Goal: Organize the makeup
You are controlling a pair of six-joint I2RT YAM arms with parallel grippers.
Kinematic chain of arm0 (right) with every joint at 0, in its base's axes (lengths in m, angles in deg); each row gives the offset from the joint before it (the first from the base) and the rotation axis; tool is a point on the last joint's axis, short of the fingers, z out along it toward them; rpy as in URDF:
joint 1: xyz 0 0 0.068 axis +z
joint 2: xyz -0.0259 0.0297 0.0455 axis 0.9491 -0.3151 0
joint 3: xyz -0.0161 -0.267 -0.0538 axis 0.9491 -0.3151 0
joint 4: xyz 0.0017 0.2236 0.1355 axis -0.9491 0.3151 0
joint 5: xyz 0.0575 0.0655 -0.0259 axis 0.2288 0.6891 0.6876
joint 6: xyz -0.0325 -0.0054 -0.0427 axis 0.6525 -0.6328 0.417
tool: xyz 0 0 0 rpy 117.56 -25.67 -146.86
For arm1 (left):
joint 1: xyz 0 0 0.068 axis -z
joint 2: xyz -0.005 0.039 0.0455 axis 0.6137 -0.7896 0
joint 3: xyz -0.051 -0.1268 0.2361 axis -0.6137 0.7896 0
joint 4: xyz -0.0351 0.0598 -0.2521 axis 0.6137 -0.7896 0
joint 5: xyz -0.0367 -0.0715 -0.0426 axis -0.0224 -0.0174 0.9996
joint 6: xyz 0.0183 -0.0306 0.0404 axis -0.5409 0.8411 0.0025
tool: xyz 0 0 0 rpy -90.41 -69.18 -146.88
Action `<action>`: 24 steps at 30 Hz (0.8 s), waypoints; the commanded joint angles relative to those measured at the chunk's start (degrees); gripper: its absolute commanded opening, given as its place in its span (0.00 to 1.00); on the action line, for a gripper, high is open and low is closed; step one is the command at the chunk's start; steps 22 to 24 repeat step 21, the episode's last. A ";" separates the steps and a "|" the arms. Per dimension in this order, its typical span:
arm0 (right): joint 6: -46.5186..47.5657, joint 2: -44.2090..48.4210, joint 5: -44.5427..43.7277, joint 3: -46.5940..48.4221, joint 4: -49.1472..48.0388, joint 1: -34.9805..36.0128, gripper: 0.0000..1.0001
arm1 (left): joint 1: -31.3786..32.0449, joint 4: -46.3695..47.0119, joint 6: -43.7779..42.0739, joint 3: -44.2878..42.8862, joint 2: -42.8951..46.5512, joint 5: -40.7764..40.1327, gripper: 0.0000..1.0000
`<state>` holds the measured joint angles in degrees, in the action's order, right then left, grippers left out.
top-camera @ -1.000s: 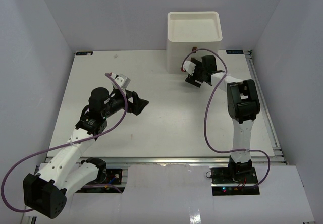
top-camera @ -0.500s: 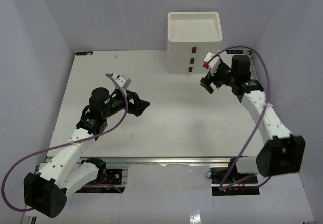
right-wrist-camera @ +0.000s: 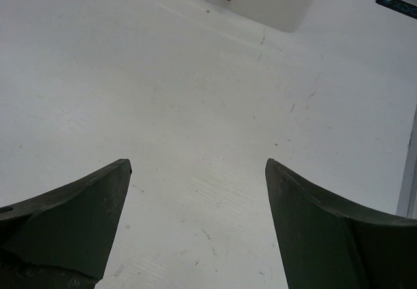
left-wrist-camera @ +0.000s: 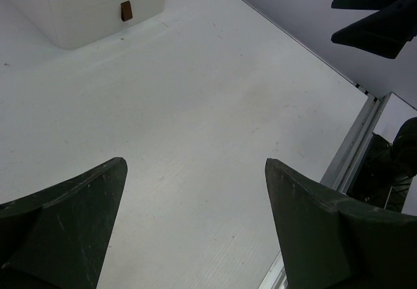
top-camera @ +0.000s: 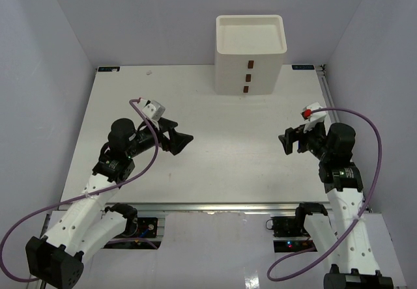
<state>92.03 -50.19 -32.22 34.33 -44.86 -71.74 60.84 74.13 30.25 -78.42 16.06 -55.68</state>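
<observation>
Overhead view: white three-drawer box [top-camera: 231,74] stands at 12 o'clock on the table [top-camera: 215,165], its three brown handles [top-camera: 247,77] stacked down the front face. All drawers look flush, none pulled out. No makeup shows in any view: not on the table surface, not in the shallow top recess of the box, not in either gripper. Where the items are cannot be told from here; judgement is that they are stowed in the drawers and the sorting is done or nearly so, with nothing left in sight to pick. Left gripper [top-camera: 184,138] hovers at about 9 o'clock, pointing toward 3, fingers spread wide with only bare table between them in the wrist view. Right gripper [top-camera: 291,140] hovers at about 3 o'clock, pointing toward 9, likewise spread apart and carrying nothing. Both sit well apart from the box. Writing: a dark label strip [right-wrist-camera: 397,6] at the table's far edge carries pale characters, too small to read. No brand or product text legible anywhere.
</observation>
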 commanded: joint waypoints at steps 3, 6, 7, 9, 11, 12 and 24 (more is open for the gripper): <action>-7.85 6.98 -3.14 -4.51 -3.51 -4.22 0.90 | 0.24 1.03 0.79 2.58 1.64 1.15 0.98; -8.20 7.50 -2.46 -5.75 -4.52 -5.43 0.90 | 0.40 1.03 0.71 2.89 1.47 1.36 0.98; -8.34 7.57 -2.60 -6.32 -4.88 -5.79 0.90 | 0.40 1.03 0.64 2.96 1.32 1.30 0.98; -8.51 7.62 -2.77 -7.15 -5.48 -6.30 0.90 | 0.40 1.03 0.62 2.89 1.22 1.28 0.98; -8.51 7.85 -2.77 -7.81 -5.84 -6.67 0.90 | 0.40 1.03 0.56 2.96 1.14 1.21 0.98; -8.51 8.02 -2.77 -7.98 -5.84 -6.83 0.90 | 0.40 1.03 0.63 2.96 1.06 1.21 0.98; -8.35 8.70 -2.26 -9.00 -6.69 -6.92 0.90 | 0.40 1.03 0.64 3.04 0.38 1.02 0.98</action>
